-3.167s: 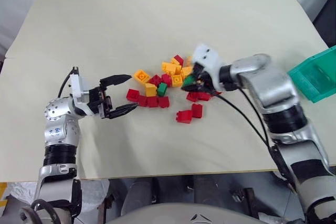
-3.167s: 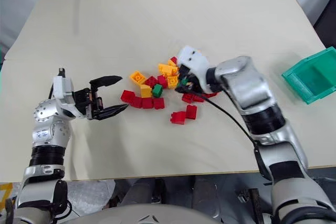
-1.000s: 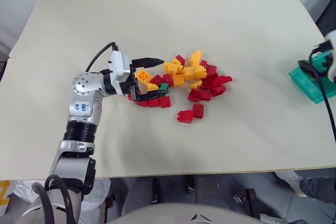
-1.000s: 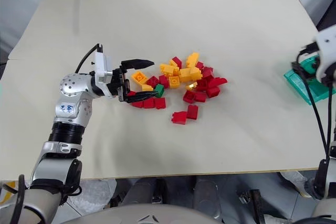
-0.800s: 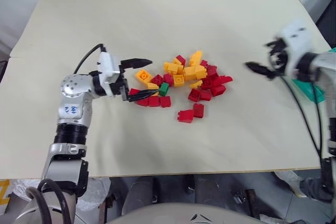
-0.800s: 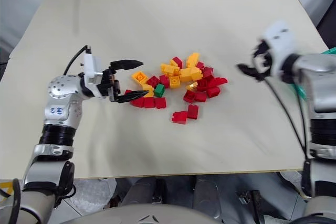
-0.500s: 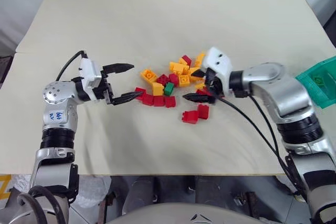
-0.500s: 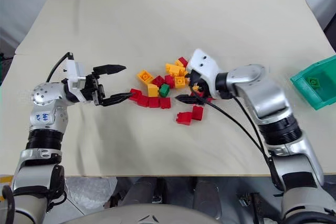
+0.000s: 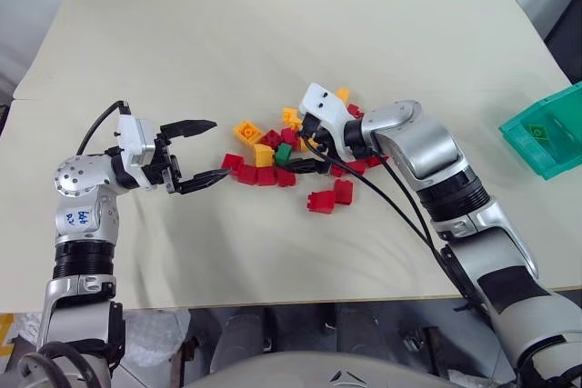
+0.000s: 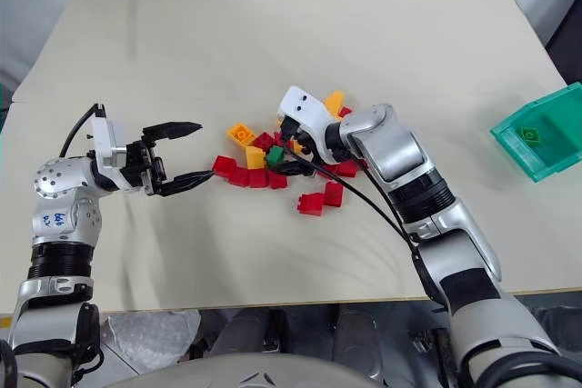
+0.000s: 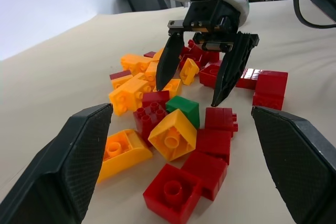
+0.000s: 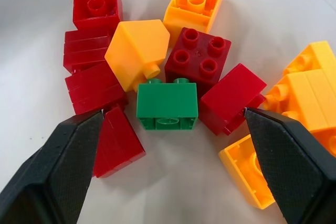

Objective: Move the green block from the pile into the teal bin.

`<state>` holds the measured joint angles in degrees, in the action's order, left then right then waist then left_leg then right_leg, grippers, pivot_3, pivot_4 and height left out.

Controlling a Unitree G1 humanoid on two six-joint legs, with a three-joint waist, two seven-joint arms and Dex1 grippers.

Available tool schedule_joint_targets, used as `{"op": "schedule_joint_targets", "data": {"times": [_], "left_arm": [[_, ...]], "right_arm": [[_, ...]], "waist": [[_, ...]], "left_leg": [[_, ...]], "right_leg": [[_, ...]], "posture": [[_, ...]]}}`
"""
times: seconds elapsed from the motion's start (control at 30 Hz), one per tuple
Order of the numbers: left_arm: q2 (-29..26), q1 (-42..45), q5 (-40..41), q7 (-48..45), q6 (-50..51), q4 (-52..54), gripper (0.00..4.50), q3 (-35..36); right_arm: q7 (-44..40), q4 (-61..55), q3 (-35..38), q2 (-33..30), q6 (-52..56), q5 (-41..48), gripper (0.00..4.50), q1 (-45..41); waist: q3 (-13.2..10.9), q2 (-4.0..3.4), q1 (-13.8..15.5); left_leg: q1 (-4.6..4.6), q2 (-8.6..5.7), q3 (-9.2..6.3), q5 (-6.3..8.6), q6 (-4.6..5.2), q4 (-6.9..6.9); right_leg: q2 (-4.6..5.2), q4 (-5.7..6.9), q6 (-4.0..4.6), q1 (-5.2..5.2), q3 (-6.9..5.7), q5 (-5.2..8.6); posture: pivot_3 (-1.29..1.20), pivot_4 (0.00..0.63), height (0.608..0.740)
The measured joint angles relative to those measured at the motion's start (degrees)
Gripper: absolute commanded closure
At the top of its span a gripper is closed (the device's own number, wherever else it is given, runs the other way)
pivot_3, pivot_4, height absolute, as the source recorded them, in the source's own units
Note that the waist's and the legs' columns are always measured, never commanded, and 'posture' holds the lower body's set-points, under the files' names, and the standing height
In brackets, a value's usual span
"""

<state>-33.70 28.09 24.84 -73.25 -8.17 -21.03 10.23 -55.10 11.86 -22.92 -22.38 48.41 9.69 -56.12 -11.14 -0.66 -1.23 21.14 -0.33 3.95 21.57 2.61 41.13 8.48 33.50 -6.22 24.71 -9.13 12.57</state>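
The pile of red and orange bricks lies mid-table. A green block rests flat among them, next to an orange brick and a dark red one. My right gripper hangs open just over it, one finger on each side of the green block, not touching. My left gripper is open too, level, a short way left of the pile, with nothing in it. The teal bin stands at the far right edge with a green brick inside.
Two red bricks lie apart from the pile toward the table's front. The tan table top stretches wide behind the pile. A black cable trails from my right wrist along the arm.
My right arm swung from the teal bin at the far right across to the pile, opened wider, and now hovers over the green block. My left gripper drew back leftward from the pile, still open.
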Motion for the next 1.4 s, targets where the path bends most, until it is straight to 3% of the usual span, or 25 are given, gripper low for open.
{"op": "schedule_joint_targets", "data": {"times": [0.27, 0.57, 0.77, 0.87, 1.1, 1.4], "left_arm": [[-0.01, -0.74, 0.61, 1.27, 1.25, 2.88, 0.00, 0.01], [0.26, -1.48, 0.63, 2.47, 1.83, 4.34, 0.00, -0.02], [0.34, -1.47, 0.63, 2.63, 1.83, 4.80, 0.00, -0.03], [0.36, -1.47, 0.63, 2.73, 1.83, 4.80, 0.00, -0.03], [0.53, -1.47, 0.63, 3.08, 1.78, 4.77, 0.00, -0.03], [2.53, 1.83, 0.57, 2.62, 1.09, 2.97, 0.00, -1.33]], "right_arm": [[-4.50, -2.59, -2.60, -0.55, 5.53, 1.16, 0.06, 0.40], [-1.71, 6.11, -3.14, 6.29, 1.90, 0.41, 0.06, -0.97], [2.77, 13.16, 0.51, 12.05, 0.32, 0.38, 0.06, -2.93], [4.09, 14.05, 1.35, 12.67, 0.23, 0.27, 0.70, -3.12], [4.38, 11.62, 2.41, 11.28, 1.03, 0.43, 2.95, -3.00], [3.86, -0.42, 5.62, 4.17, 2.93, 1.82, 3.01, -0.93]], "waist": [[0.01, 0.01, -0.67], [0.02, 0.03, -0.55], [0.02, 0.03, -1.12], [0.02, 0.03, -1.06], [0.02, 0.03, -0.53], [0.02, 0.03, -0.18]], "left_leg": [[-0.07, 0.03, 0.06, -0.01, -0.06, 0.00], [-0.06, 0.01, 0.06, -0.02, -0.08, 0.02], [-0.09, 0.06, 0.08, -0.11, -0.23, 0.00], [-0.04, 0.04, 0.06, -0.11, -0.23, -0.01], [0.11, 0.01, 0.07, -0.11, -0.23, -0.08], [0.15, -0.02, 0.08, -0.11, -0.21, -0.07]], "right_leg": [[-0.02, 0.08, 0.01, 0.02, 0.06, 0.00], [0.00, 0.14, 0.02, 0.08, 0.10, 0.01], [-0.02, 0.29, 0.06, 0.15, 0.12, 0.03], [-0.01, 0.29, 0.10, 0.21, 0.13, 0.05], [0.00, 0.26, 0.13, 0.36, 0.13, 0.07], [0.02, 0.25, 0.12, 0.36, 0.11, 0.07]], "posture": [[0.00, 0.150, 0.740], [0.00, 0.150, 0.740], [0.00, 0.150, 0.740], [0.00, 0.150, 0.740], [0.00, 0.150, 0.740], [0.00, 0.150, 0.740]]}}
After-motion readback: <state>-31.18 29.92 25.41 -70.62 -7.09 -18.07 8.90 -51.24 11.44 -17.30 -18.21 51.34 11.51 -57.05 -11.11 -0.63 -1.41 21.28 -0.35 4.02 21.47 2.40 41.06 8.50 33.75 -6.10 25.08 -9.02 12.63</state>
